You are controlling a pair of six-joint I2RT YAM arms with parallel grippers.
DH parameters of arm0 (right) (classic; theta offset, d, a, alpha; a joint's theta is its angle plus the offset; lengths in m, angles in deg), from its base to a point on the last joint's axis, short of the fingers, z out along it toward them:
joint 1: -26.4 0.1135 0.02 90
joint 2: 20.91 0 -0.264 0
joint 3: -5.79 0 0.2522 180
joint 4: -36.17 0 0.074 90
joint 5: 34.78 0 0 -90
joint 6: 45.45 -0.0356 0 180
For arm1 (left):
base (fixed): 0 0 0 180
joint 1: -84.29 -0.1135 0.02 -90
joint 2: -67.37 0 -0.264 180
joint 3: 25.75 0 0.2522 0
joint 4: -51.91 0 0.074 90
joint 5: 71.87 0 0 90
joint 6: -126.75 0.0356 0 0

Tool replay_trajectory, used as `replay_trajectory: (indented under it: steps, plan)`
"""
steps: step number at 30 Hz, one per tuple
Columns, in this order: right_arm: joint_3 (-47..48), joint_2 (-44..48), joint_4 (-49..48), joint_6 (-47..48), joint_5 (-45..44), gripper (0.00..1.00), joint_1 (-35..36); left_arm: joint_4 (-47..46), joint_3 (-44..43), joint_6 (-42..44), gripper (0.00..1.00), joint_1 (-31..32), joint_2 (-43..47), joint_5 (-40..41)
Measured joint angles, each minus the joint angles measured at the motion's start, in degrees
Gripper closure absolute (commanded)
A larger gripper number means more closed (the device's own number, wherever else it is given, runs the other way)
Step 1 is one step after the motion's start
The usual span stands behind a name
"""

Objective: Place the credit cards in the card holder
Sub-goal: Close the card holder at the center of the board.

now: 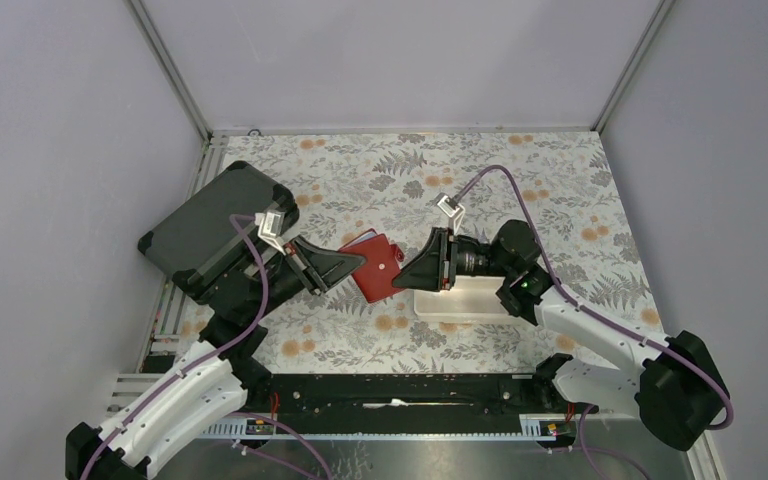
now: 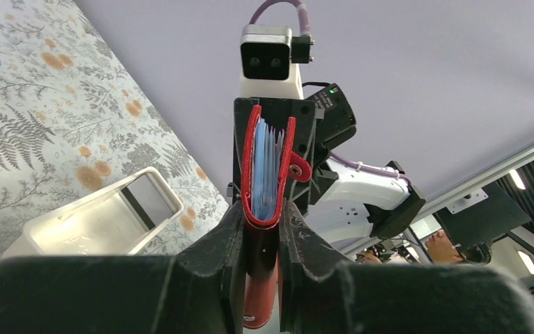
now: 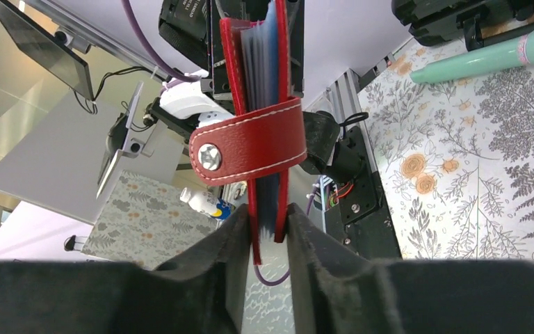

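The red card holder (image 1: 376, 265) hangs above the table between both grippers. My left gripper (image 1: 352, 262) is shut on its left edge; in the left wrist view the wallet (image 2: 257, 174) stands on edge between my fingers (image 2: 215, 257) with light blue cards (image 2: 267, 170) inside it. My right gripper (image 1: 408, 272) is shut on its right edge; in the right wrist view the wallet (image 3: 236, 90) shows blue cards (image 3: 270, 62) between its covers, and its red snap strap (image 3: 250, 149) wraps across the front. No yellow-brown card shows.
A long white tray (image 1: 465, 298) lies under my right gripper and shows in the left wrist view (image 2: 97, 226). A dark grey hard case (image 1: 215, 228) lies at the left. A teal cylinder (image 3: 487, 59) lies on the floral cloth beyond.
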Motion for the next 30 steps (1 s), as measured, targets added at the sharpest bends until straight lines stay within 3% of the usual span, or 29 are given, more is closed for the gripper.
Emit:
replay_trajectory:
  steps: [1, 4, 6, 9, 17, 18, 21, 22, 23, 25, 28, 30]
  plan:
    - [0.0, -0.3, -0.6, -0.2, 0.1, 0.8, 0.0, -0.5, 0.1, -0.3, 0.99, 0.0, -0.1, -0.1]
    - [0.0, -1.2, -2.5, -1.2, 0.5, 0.97, -0.2, -2.1, 0.1, -0.8, 0.79, -0.1, -0.8, -0.5]
    - [0.0, -1.7, -3.4, -1.7, 0.5, 1.0, -0.3, -2.8, 0.1, -1.2, 0.58, -0.4, -1.4, -0.7]
    - [0.0, -2.3, -3.3, -1.7, 0.4, 1.0, 0.0, -2.6, 0.1, -1.3, 0.46, -0.4, -2.0, -0.9]
    - [2.2, -2.4, 4.8, 3.1, -1.1, 1.0, 0.3, 4.6, -1.2, 1.0, 0.46, -0.3, -2.8, -1.0]
    - [2.7, -2.4, 6.2, 3.9, -1.4, 1.0, 0.4, 5.2, -1.5, 1.4, 0.49, -0.3, -2.9, -1.1]
    - [4.1, -2.8, 9.6, 5.7, -2.0, 1.0, 0.5, 5.6, -2.3, 1.9, 0.75, -0.3, -3.8, -1.7]
    - [4.4, -2.8, 10.5, 6.2, -2.1, 0.97, 0.6, 5.6, -2.4, 2.2, 0.82, -0.3, -4.3, -1.9]
    - [4.7, -2.8, 11.5, 6.7, -2.5, 0.87, 0.6, 5.6, -2.4, 2.4, 0.87, -0.3, -4.7, -2.3]
    - [5.0, -2.8, 13.8, 7.4, -3.1, 0.56, 0.6, 5.6, -2.6, 3.0, 0.99, -0.4, -5.2, -2.9]
    - [5.2, -2.4, 16.0, 8.5, -4.2, 0.31, 0.6, 6.7, -3.1, 3.7, 1.0, -0.4, -5.7, -3.4]
    - [5.3, -1.2, 17.0, 9.2, -4.7, 0.21, -0.2, 8.6, -4.3, 4.8, 1.0, -1.0, -6.5, -4.6]
